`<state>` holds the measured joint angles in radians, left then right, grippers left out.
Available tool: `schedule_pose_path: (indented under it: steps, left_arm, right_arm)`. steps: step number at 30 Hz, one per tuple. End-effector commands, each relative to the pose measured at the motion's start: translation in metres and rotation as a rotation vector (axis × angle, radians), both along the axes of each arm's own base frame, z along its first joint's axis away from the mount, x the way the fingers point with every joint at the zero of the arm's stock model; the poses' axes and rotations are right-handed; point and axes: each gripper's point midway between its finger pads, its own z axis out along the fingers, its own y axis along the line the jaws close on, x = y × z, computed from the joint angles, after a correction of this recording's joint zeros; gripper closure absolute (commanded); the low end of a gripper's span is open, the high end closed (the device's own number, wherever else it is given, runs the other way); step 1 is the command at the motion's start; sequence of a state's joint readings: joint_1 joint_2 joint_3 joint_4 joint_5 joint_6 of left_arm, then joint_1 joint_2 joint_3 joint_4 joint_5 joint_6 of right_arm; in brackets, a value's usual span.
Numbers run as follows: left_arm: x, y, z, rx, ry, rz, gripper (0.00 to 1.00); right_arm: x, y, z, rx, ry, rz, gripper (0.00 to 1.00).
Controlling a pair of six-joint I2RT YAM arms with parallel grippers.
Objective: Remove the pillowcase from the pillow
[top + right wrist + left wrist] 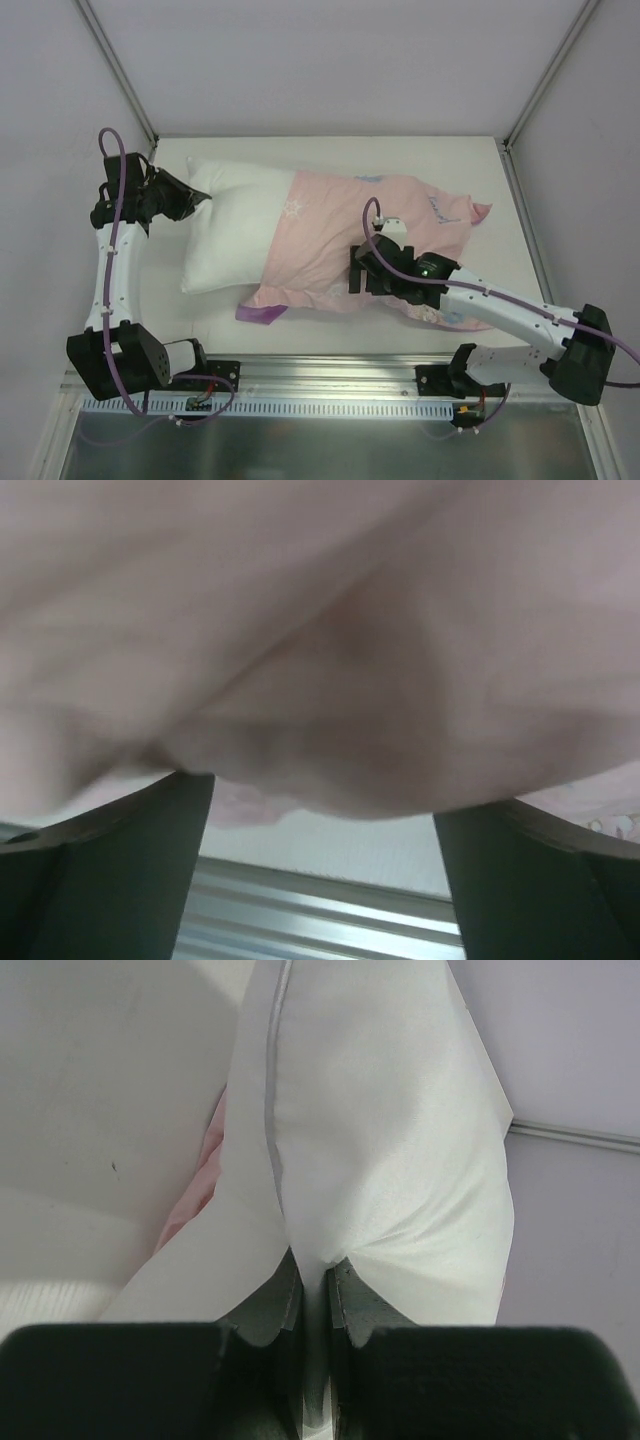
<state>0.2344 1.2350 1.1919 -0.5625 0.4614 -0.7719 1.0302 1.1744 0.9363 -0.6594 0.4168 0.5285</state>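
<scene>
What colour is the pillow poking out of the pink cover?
The pillow is plain white; the top external view shows it best.

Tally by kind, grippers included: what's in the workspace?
pillow: 1
pillowcase: 1
grippers: 2 (left gripper pinching the pillow, right gripper open on the pillowcase)
total: 4

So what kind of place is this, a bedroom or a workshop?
Likely a robot lab bench: a left arm and right arm mounted on a metal rail, a plain walled-in white table with a half-cased pillow on it.
</scene>
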Motion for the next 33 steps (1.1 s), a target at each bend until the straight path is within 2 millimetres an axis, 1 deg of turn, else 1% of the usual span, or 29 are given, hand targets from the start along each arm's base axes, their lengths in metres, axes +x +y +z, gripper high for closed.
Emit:
schedule_pose_path:
  steps: [1, 3, 4, 5, 6, 7, 8, 9, 10, 11, 12, 13, 14, 15, 16, 17, 18, 19, 20, 22, 23, 25, 26, 28, 29, 30, 31, 32, 33]
  left_arm:
    - [-0.001, -0.004, 0.024, 0.011, -0.098, -0.013, 1.00]
    - [-0.002, -0.004, 0.024, 0.012, -0.102, -0.016, 1.00]
    - [-0.002, -0.004, 0.025, 0.015, -0.104, -0.015, 1.00]
    - [-0.002, -0.003, 0.025, 0.017, -0.105, -0.015, 1.00]
    - [-0.002, -0.003, 0.025, 0.018, -0.105, -0.012, 1.00]
    - [0.000, -0.002, 0.026, 0.020, -0.106, -0.011, 1.00]
    - [0.002, -0.001, 0.027, 0.017, -0.105, -0.008, 1.00]
    - [0.005, 0.001, 0.030, 0.015, -0.108, -0.001, 1.00]
    - [0.006, 0.003, 0.031, 0.014, -0.110, 0.003, 1.00]
    - [0.008, 0.006, 0.033, 0.012, -0.113, 0.011, 1.00]
    - [0.011, 0.009, 0.037, 0.008, -0.117, 0.018, 1.00]
    - [0.013, 0.015, 0.040, -0.004, -0.121, 0.031, 1.00]
    - [0.015, 0.021, 0.041, -0.011, -0.120, 0.043, 1.00]
    - [0.016, 0.031, 0.047, -0.011, -0.133, 0.070, 1.00]
    - [0.016, 0.035, 0.050, -0.022, -0.140, 0.074, 1.00]
    - [0.016, 0.040, 0.053, -0.025, -0.146, 0.083, 1.00]
    - [0.016, 0.045, 0.057, -0.024, -0.158, 0.096, 1.00]
    - [0.015, 0.057, 0.060, -0.022, -0.166, 0.126, 1.00]
    - [0.014, 0.060, 0.063, -0.027, -0.173, 0.129, 1.00]
    - [0.013, 0.073, 0.069, -0.028, -0.187, 0.157, 1.00]
    - [0.013, 0.075, 0.073, -0.035, -0.196, 0.162, 1.00]
    - [0.012, 0.080, 0.077, -0.047, -0.203, 0.174, 1.00]
    - [0.010, 0.086, 0.080, -0.053, -0.210, 0.187, 1.00]
    - [0.007, 0.093, 0.079, -0.056, -0.210, 0.205, 1.00]
    - [0.003, 0.100, 0.076, -0.055, -0.207, 0.225, 1.00]
    - [0.002, 0.102, 0.073, -0.055, -0.202, 0.232, 1.00]
    - [0.001, 0.103, 0.069, -0.055, -0.194, 0.241, 1.00]
    - [-0.001, 0.103, 0.058, -0.069, -0.167, 0.250, 1.00]
    - [-0.002, 0.103, 0.052, -0.081, -0.152, 0.253, 1.00]
  right_arm:
    - [0.036, 0.004, 0.014, 0.065, -0.055, -0.153, 0.13]
    - [0.039, 0.002, 0.011, 0.056, -0.045, -0.166, 0.29]
    - [0.038, 0.001, 0.010, 0.056, -0.040, -0.164, 0.49]
    - [0.037, 0.000, 0.008, 0.057, -0.037, -0.169, 0.59]
    - [0.035, -0.005, 0.003, 0.046, -0.031, -0.175, 0.71]
    - [0.033, -0.009, 0.001, 0.046, -0.028, -0.185, 0.90]
    - [0.031, -0.015, 0.002, 0.060, -0.033, -0.203, 0.97]
    - [0.028, -0.025, -0.007, 0.042, -0.022, -0.219, 0.99]
    - [0.026, -0.031, -0.009, 0.039, -0.020, -0.228, 0.99]
    - [0.021, -0.041, -0.005, 0.047, -0.026, -0.242, 0.99]
    - [0.017, -0.055, -0.012, 0.021, -0.022, -0.263, 0.99]
    - [0.014, -0.065, -0.013, 0.011, -0.023, -0.281, 0.99]
    - [0.009, -0.085, -0.009, 0.008, -0.029, -0.318, 0.99]
    - [0.003, -0.101, -0.017, -0.020, -0.021, -0.342, 0.99]
    - [-0.006, -0.119, -0.014, -0.018, -0.027, -0.373, 0.99]
    - [-0.007, -0.138, -0.015, -0.021, -0.026, -0.438, 0.98]
    - [-0.013, -0.150, -0.016, -0.026, -0.023, -0.463, 0.98]
    - [-0.017, -0.162, -0.017, -0.029, -0.025, -0.493, 0.97]
    - [-0.025, -0.180, -0.012, -0.017, -0.038, -0.554, 0.96]
    - [-0.035, -0.195, -0.009, -0.031, -0.031, -0.588, 0.97]
    - [-0.036, -0.204, -0.004, -0.028, -0.048, -0.632, 0.99]
    - [-0.039, -0.211, -0.001, -0.046, -0.043, -0.656, 0.99]
    - [-0.039, -0.211, 0.002, -0.030, -0.039, -0.677, 0.99]
    - [-0.042, -0.208, 0.002, -0.006, -0.008, -0.690, 0.99]
    - [-0.043, -0.203, 0.001, 0.017, 0.008, -0.681, 0.99]
    - [-0.043, -0.201, -0.001, 0.028, 0.016, -0.678, 0.99]
    - [-0.040, -0.197, -0.001, 0.046, 0.006, -0.661, 0.99]
    - [-0.040, -0.193, -0.006, 0.047, 0.022, -0.643, 0.99]
    - [-0.039, -0.191, -0.007, 0.052, 0.024, -0.625, 0.99]
